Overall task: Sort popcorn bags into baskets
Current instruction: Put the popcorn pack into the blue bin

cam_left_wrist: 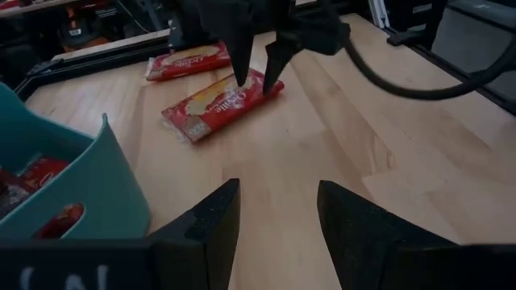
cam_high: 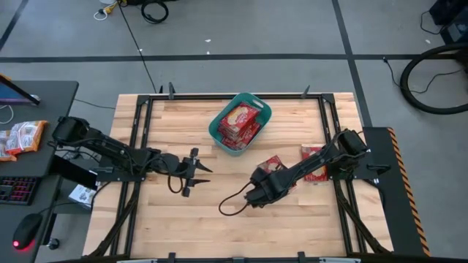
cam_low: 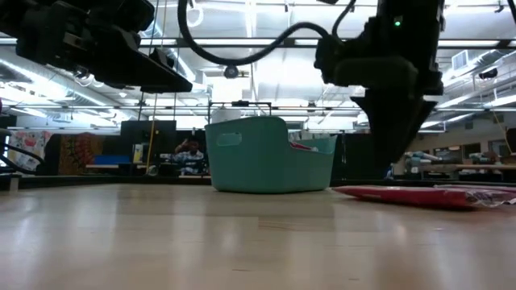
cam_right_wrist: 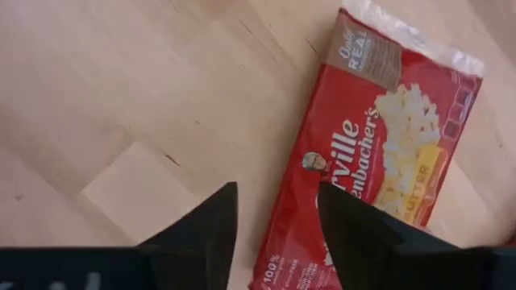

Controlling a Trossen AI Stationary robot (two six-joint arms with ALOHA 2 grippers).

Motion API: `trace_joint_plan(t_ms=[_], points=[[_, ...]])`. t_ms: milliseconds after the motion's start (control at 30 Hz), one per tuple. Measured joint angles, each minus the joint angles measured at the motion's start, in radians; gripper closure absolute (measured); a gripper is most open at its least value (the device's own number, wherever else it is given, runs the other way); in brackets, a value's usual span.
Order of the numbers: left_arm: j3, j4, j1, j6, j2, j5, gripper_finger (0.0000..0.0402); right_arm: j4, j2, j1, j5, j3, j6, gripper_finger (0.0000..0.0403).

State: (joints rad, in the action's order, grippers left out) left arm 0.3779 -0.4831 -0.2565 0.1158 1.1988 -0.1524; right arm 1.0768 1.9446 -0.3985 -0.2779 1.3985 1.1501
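Observation:
A teal basket at the table's far middle holds several red popcorn bags; it also shows in the low view. Two more bags lie flat on the table: one under my right gripper, one farther right. My right gripper is open and points down, with its fingertips over the near bag's long edge. My left gripper is open and empty above the table, left of the bags. My right gripper's fingertips stand at the near bag's long edge, one over the bag and one over bare wood. I cannot tell whether they touch it. The bag lies flat on the table.
Dark frame rails run along the table's sides. A side desk at the left holds snack packets, a keyboard and a mouse. A black cable loop hangs by my right arm. A person sits far behind the table.

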Motion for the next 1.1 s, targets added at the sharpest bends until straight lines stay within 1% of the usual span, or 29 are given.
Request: trace_joint_plan(t_ms=[67, 167, 367, 600, 767, 867, 933, 1100], points=[[0.0, 0.0, 0.0, 0.0, 0.0, 0.0, 0.023, -0.013, 0.0, 0.0, -0.002, -0.015, 0.023, 0.0219], [0.0, -0.006, 0.0, 0.0, 0.0, 0.0, 0.023, -0.014, 0.0, 0.0, -0.016, -0.027, 0.036, 0.0214], [0.0, -0.018, 0.0, -0.001, 0.0, 0.0, 0.023, -0.015, 0.021, 0.007, -0.017, -0.057, 0.036, 0.0212], [0.0, -0.011, 0.0, -0.001, 0.0, 0.0, 0.023, -0.005, 0.095, 0.017, -0.041, -0.054, 0.016, 0.0212], [0.0, -0.012, 0.0, -0.002, -0.001, 0.0, 0.023, 0.001, 0.118, 0.014, -0.042, -0.05, 0.007, 0.0215], [0.0, -0.011, 0.0, -0.002, -0.001, 0.0, 0.023, 0.004, 0.125, 0.015, -0.034, -0.049, 0.007, 0.0233], [0.0, -0.013, 0.0, -0.002, -0.001, 0.0, 0.023, -0.003, 0.125, 0.015, -0.031, -0.05, 0.006, 0.0257], [0.0, -0.011, 0.0, -0.003, -0.001, 0.0, 0.023, -0.003, 0.127, 0.016, -0.003, -0.051, -0.02, 0.0347]])
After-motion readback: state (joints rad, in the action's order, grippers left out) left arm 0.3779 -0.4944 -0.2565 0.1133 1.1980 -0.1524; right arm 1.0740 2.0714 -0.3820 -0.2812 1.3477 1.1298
